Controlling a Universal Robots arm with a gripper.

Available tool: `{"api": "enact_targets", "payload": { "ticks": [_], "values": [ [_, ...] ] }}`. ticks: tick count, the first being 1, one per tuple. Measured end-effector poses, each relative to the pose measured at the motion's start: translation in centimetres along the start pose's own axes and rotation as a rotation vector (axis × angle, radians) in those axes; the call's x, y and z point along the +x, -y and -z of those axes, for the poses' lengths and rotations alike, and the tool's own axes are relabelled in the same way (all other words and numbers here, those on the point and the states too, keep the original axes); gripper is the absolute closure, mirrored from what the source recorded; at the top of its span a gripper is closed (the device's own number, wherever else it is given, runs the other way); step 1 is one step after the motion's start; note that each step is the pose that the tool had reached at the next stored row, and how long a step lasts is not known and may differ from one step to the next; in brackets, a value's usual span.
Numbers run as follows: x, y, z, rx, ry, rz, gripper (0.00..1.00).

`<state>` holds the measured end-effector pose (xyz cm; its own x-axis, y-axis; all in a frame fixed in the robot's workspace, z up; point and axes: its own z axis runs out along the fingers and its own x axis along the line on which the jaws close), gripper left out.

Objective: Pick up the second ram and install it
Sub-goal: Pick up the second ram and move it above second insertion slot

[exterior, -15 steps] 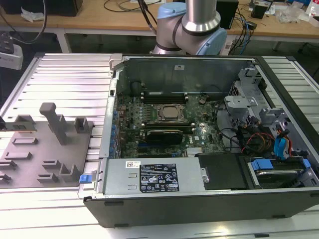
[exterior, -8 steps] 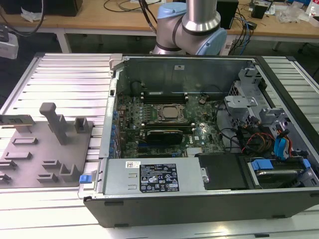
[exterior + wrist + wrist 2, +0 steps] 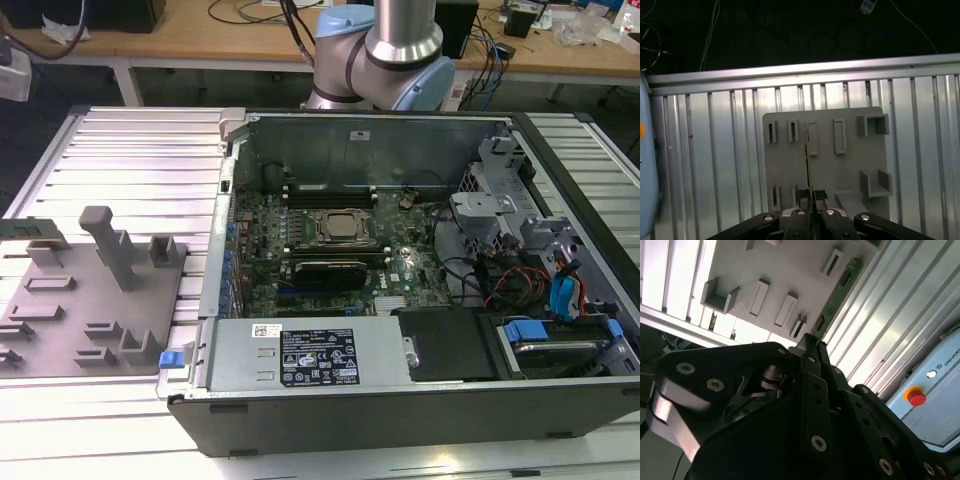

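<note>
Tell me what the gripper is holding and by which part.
The gripper holds the second ram, pinched near its middle; the stick juts out on both sides of the fingers.

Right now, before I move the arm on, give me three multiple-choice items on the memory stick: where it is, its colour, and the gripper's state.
1. The memory stick is: A) seated in a computer slot; B) over the grey tray; C) lying flat on the ribbed table.
2. Its board is: A) blue; B) green; C) red.
3. The gripper is: A) wide open; B) shut on the memory stick; C) shut on nothing.

Answers:
1 B: the first wrist view shows it edge-on against the tray.
2 B: it shows green in the second wrist view.
3 B: the fingertips pinch it near its middle in both wrist views.
</note>
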<state>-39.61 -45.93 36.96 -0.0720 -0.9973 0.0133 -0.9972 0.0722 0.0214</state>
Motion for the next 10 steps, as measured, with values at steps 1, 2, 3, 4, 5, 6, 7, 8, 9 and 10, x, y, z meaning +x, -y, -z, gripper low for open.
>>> {"api": "enact_targets", "payload": {
  "ticks": [1, 2, 3, 4, 5, 6, 7, 8, 9, 10],
  "values": [
    [-0.07, -0.01, 0.20, 0.0000, 0.0001, 0.000, 0.86],
    [-0.15, -0.02, 0.37, 0.0001, 0.0002, 0.000, 0.86],
    [-0.25, -0.03, 0.61, 0.0000, 0.0001, 0.000, 0.86],
    [-0.35, -0.05, 0.89, 0.0001, 0.0001, 0.000, 0.86],
    [-0.48, -0.06, 1.19, 0.0001, 0.0002, 0.000, 0.86],
    [-0.55, -0.07, 1.42, 0.0001, 0.0001, 0.000, 0.86],
    [-0.70, -0.09, 1.98, 0.0001, 0.0006, 0.000, 0.86],
    [-0.81, -0.11, 2.50, 0.0000, 0.0015, 0.000, 0.86],
    [-0.91, -0.13, 2.93, -0.0003, 0.0059, 0.000, 0.86],
    [-0.97, -0.14, 3.11, -0.0006, 0.0096, 0.000, 0.86]
  ]
}}
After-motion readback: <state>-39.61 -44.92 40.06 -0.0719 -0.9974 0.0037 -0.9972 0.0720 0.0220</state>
